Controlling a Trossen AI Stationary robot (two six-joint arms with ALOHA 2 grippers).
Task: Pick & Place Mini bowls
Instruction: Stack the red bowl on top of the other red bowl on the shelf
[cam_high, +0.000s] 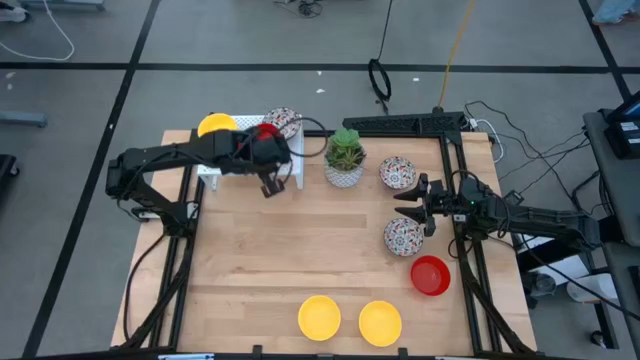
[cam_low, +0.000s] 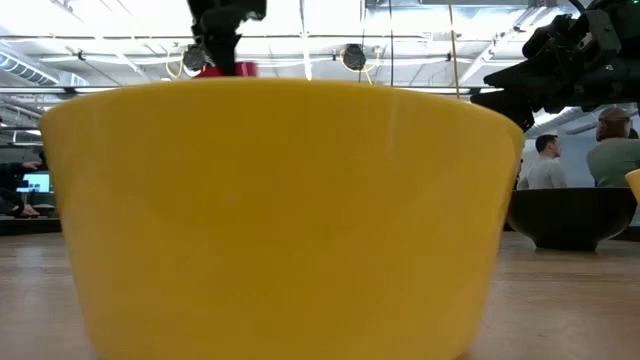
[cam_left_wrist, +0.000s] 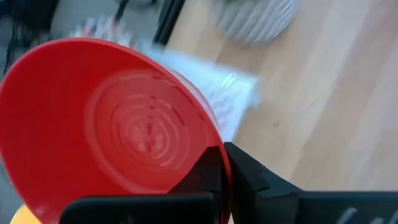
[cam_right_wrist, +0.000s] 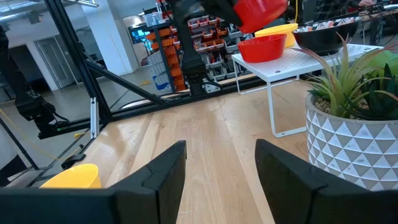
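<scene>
My left gripper (cam_high: 266, 142) hovers over the white rack (cam_high: 215, 172) at the table's far left and is shut on a red mini bowl (cam_left_wrist: 118, 124), also seen as the red bowl (cam_right_wrist: 258, 12) in the right wrist view. On the rack rest a yellow bowl (cam_high: 216, 125), another red bowl (cam_right_wrist: 261, 46) and a floral bowl (cam_high: 284, 121). My right gripper (cam_high: 418, 206) is open at the table's right, between two floral bowls (cam_high: 398, 173) (cam_high: 404, 237), touching neither. A red bowl (cam_high: 430, 275) and two yellow bowls (cam_high: 319, 316) (cam_high: 380, 322) sit on the table. My left gripper holds the red bowl by its rim (cam_left_wrist: 225, 163), with one finger (cam_left_wrist: 208, 171) inside the bowl and the other finger (cam_left_wrist: 261, 177) outside its wall. The bowl is lifted clear above the rack and tilted, its opening turned toward the wrist camera.
A white pot with a green plant (cam_high: 344, 155) stands between the rack and the right-hand floral bowls. Dark frame rails (cam_high: 470, 270) run along both table sides. Bare wood (cam_high: 300, 240) lies mid-table. In the low view a yellow bowl (cam_low: 280, 210) fills the foreground.
</scene>
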